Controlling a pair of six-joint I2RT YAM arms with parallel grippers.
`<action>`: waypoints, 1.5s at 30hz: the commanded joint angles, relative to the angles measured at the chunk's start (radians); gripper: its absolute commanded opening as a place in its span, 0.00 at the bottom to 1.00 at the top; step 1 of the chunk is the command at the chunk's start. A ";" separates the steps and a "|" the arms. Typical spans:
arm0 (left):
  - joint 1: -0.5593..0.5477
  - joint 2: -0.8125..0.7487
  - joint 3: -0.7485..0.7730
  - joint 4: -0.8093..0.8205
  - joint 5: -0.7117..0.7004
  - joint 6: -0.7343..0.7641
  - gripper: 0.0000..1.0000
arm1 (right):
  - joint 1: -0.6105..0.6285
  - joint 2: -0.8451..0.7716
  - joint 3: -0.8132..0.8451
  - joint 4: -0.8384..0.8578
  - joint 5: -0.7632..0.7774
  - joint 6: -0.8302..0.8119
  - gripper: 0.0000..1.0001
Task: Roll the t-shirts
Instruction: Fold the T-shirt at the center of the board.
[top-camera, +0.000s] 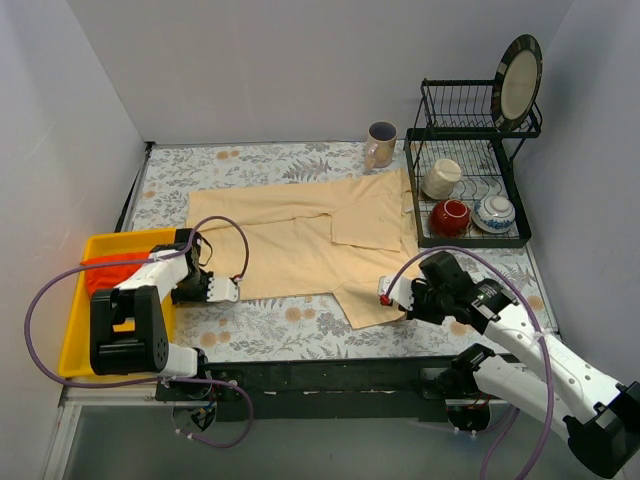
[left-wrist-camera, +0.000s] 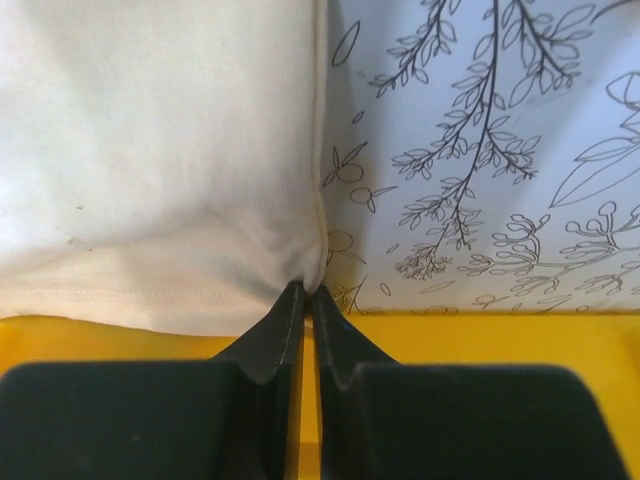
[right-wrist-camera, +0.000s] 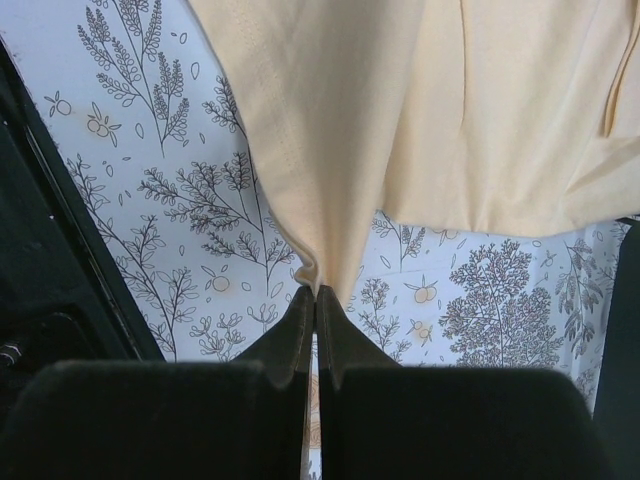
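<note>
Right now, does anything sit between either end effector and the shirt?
Nothing visible does. The left end effector is shut on the shirt's near left corner, and the right end effector is shut on a near right corner. The mug stands by the shirt's far edge, away from both.

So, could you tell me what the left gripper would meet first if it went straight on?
The t-shirt: the left gripper is shut on its corner, so it would probably just push into that cloth.
</note>
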 joint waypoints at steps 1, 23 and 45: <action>0.002 0.034 -0.001 -0.014 -0.005 -0.032 0.00 | -0.007 0.019 0.050 0.002 -0.015 0.008 0.01; 0.020 0.080 0.414 -0.409 0.153 -0.250 0.00 | -0.030 0.008 0.251 -0.079 0.147 0.115 0.01; 0.137 0.210 0.745 -0.287 0.270 -0.345 0.00 | -0.096 0.381 0.565 0.082 0.037 0.063 0.01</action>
